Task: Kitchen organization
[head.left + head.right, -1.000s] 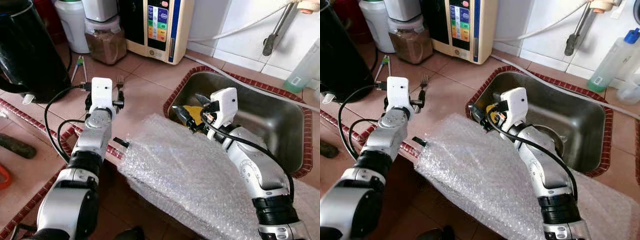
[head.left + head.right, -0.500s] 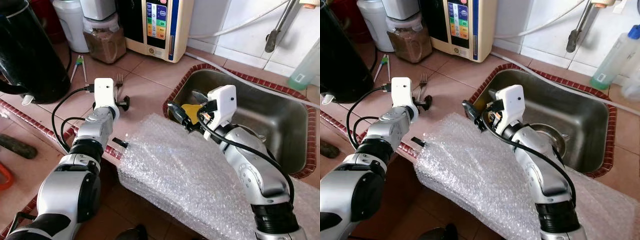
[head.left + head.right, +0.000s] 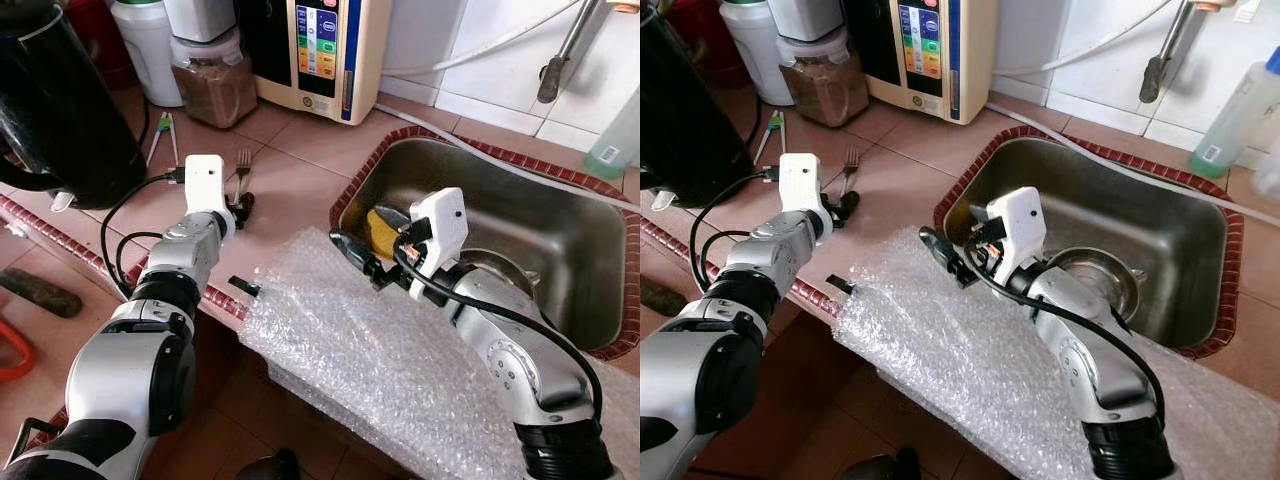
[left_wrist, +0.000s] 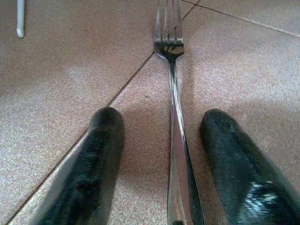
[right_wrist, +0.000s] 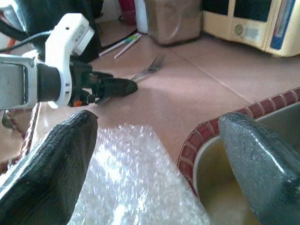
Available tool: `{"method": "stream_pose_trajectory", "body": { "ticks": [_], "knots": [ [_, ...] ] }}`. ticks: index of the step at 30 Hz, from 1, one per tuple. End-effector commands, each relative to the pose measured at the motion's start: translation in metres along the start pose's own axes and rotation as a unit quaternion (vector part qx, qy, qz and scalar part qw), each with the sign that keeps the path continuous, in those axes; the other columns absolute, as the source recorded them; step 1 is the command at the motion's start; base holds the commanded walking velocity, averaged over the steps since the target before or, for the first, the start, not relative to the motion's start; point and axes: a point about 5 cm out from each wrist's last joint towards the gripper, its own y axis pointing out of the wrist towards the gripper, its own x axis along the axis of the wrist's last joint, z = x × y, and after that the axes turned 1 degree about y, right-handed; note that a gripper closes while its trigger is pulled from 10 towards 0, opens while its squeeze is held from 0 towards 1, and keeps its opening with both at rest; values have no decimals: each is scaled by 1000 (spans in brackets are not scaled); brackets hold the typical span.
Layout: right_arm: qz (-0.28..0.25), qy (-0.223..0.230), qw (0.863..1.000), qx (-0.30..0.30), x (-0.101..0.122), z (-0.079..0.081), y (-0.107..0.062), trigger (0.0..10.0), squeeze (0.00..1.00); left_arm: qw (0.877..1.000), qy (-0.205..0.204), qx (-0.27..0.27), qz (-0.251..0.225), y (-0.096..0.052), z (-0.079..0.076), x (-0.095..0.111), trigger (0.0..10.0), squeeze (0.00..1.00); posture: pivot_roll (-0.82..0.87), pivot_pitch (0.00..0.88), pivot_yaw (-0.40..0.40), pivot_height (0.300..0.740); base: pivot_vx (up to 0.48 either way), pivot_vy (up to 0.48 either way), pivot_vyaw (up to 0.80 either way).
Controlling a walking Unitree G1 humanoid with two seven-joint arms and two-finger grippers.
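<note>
The left tool (image 4: 161,159) has come down onto the surface (image 3: 300,170) — fingers wide, straddling the fork (image 4: 174,112), not yet closed. The right tool (image 3: 365,262), also wide, is at the sink's edge, one finger over the bubble wrap (image 3: 400,350) — a fork pickup looks next.

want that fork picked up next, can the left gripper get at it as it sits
Probably yes: the left gripper is open with a finger on each side of the fork handle, low over the tiled counter, nothing between them.

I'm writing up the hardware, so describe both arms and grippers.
Both arms are silver with black joint bands. A white box sits on each wrist, and black cables loop along the forearms. The left gripper and right gripper have long black jaws, textured in the right wrist view.
</note>
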Motion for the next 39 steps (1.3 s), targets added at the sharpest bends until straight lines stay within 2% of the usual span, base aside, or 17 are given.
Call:
{"method": "stream_pose_trajectory", "body": {
  "ticks": [1, 9, 13, 17, 21, 29, 39],
  "knots": [
    [0, -7, 1000, 10, 2, 4, -1, 10000, 0, 998, 11, -32, 47, 0, -13, -24, 0, 0, -76, 153, 56, 740, 0, 0, 0],
    [8, -17, 1000, 6, 1, 1, 1, 10000, 0, 997, 11, -49, 57, -2, -19, -41, 0, 0, -69, 142, 48, 740, 0, 0, 0],
    [11, -22, 1000, 9, -1, 2, 2, 10000, 0, 996, 0, -58, 69, -6, -24, -60, 0, 0, -64, 138, 43, 740, 0, 0, 0],
    [12, -23, 1000, 9, -2, 2, 3, 10000, 0, 996, -8, -64, 64, -7, -27, -62, 0, 0, -62, 136, 41, 740, 0, 0, 0],
    [10, -24, 1000, 8, -1, 0, 4, 10000, 0, 997, 10, -67, 39, -8, -29, -59, 0, 0, -58, 135, 39, 740, 0, 0, 0],
    [11, -26, 1000, 6, -2, -1, 4, 10000, 0, 997, 11, -67, 26, -10, -30, -59, 0, 0, -61, 133, 38, 740, 0, 0, 0],
    [12, -33, 999, 2, -2, -6, 4, 10000, 0, 997, 16, -77, -6, -26, -43, -62, 0, 0, -60, 131, 25, 740, 0, 0, 0]
  ]
}}
